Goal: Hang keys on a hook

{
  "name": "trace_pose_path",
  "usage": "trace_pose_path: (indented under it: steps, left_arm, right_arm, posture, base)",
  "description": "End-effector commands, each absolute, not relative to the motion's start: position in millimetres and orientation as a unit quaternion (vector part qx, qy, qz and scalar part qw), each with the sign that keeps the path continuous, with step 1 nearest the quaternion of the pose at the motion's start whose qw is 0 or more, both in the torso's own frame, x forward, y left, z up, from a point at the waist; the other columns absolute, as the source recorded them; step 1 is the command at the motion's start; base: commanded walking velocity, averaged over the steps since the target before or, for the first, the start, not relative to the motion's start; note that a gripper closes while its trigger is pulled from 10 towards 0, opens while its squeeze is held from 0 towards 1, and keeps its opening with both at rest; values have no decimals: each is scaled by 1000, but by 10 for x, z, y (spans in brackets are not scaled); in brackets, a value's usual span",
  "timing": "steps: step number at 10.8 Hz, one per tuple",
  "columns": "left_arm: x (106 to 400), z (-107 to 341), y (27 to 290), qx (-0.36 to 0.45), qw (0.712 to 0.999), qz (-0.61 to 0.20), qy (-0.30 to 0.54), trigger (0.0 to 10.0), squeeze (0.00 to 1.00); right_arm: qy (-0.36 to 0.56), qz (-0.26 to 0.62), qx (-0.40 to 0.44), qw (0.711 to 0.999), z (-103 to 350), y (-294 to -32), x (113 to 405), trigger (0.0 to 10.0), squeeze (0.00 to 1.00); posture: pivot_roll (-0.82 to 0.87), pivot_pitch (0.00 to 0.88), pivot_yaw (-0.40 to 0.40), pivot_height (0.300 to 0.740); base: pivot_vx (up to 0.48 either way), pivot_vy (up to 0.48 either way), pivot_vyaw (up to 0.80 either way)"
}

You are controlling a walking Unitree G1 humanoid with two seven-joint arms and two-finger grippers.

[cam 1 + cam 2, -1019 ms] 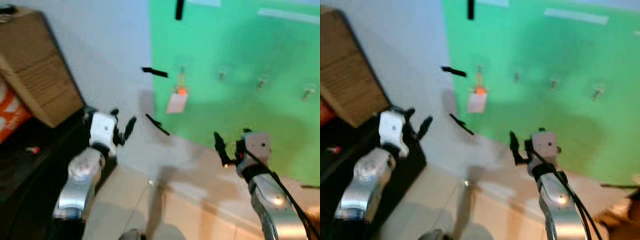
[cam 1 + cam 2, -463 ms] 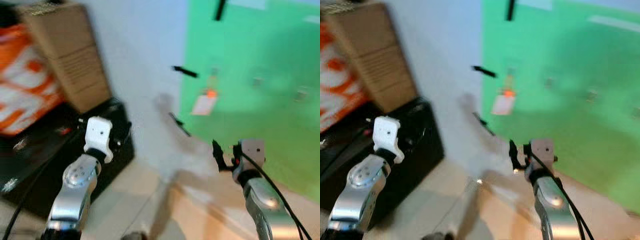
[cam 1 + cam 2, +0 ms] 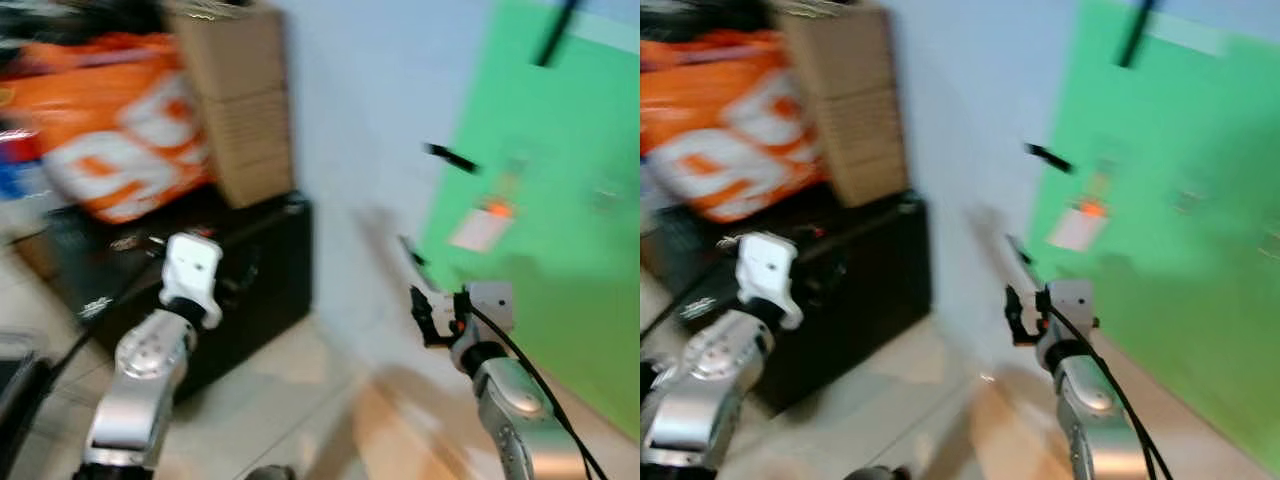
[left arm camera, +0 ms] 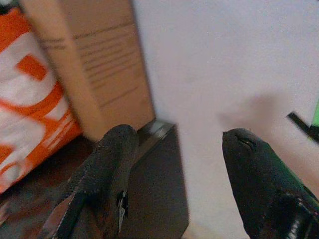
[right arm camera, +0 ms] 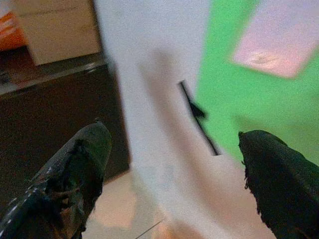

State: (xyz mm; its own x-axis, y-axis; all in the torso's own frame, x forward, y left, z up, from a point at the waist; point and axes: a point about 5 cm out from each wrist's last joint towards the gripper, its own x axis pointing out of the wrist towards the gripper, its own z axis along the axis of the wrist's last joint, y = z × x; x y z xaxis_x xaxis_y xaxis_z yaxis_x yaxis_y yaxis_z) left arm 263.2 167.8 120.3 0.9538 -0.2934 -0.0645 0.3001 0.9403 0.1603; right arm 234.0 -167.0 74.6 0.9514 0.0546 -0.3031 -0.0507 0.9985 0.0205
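A key ring with an orange piece and a pale tag (image 3: 482,226) hangs on the green board (image 3: 560,250) at the right; the pale tag (image 5: 271,44) also shows in the right wrist view. My right gripper (image 3: 421,311) is held up in front of the white wall, below and left of the tag, open with nothing in it. My left gripper (image 4: 179,137) is open and empty, raised before the black cabinet (image 3: 255,285) and pointing at the wall beside the cardboard box (image 4: 94,64). The eye views are blurred.
A cardboard box (image 3: 240,100) and an orange and white bag (image 3: 120,135) sit on the black cabinet at the left. Black tape strips (image 3: 450,157) hold the green board to the white wall (image 3: 370,120). Pale tiled floor (image 3: 290,400) lies below.
The camera has swung left: the green board and hanging tag have slid to the right of the picture, the box, bag and cabinet have come in. Both arms hold their raised pose.
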Motion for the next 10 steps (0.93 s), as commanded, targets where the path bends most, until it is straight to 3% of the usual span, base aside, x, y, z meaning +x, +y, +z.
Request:
trace_pose_path:
  steps: [1, 8, 10]
  left_arm:
    - [2629, 1245, 1732, 83, 986, -145, 21, 10000, 0]
    - [2625, 1212, 1789, 88, 985, -141, 38, 10000, 0]
    - [2630, 1216, 1792, 88, 985, -142, 37, 10000, 0]
  right_arm:
    - [161, 24, 9, 987, 724, -1662, 2328, 10000, 0]
    - [157, 20, -13, 987, 750, -1718, 2315, 10000, 0]
    - [150, 30, -19, 988, 762, -1695, 2315, 10000, 0]
  posture:
    - [-121, 0, 31, 732]
    - [-132, 0, 38, 732]
    - [-133, 0, 37, 732]
  base:
    - [322, 0, 788]
    - [342, 0, 799]
    - [368, 0, 0]
